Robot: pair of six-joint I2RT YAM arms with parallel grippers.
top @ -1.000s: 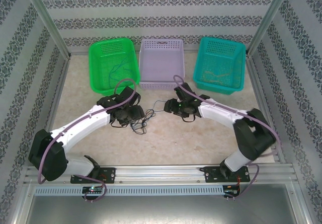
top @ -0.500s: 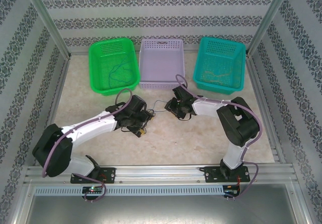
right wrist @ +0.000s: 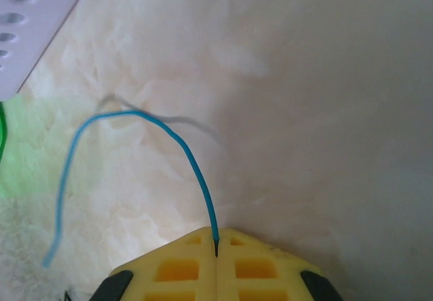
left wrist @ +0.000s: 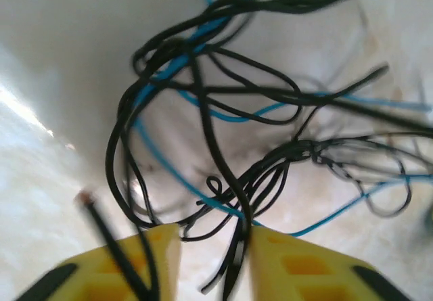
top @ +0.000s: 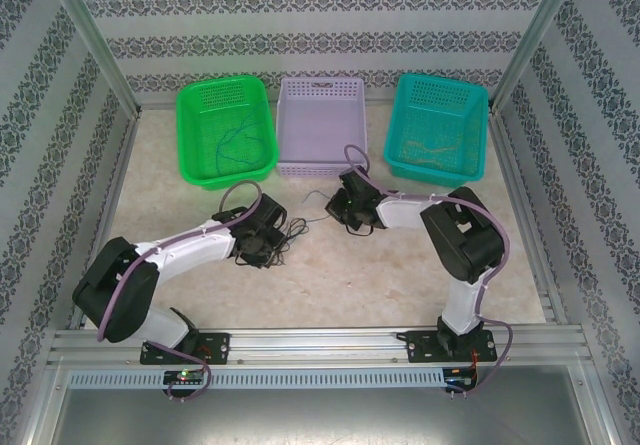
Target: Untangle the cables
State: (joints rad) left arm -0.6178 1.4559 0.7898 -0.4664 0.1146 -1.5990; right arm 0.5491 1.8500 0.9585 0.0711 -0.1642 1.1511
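Between the arms on the pale marbled tabletop point(top: 350, 275), the knot of thin black and blue cables point(left wrist: 223, 145) feeds black strands through the left gripper's point(left wrist: 210, 240) parted yellow fingers, while the right gripper point(right wrist: 216, 240), fingers pressed together, pinches one thin blue cable point(right wrist: 183, 145), seemingly to draw it free.

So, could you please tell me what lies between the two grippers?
In the top view, the tangle of cables lies just off the left gripper, with the blue cable leading on into the right gripper.
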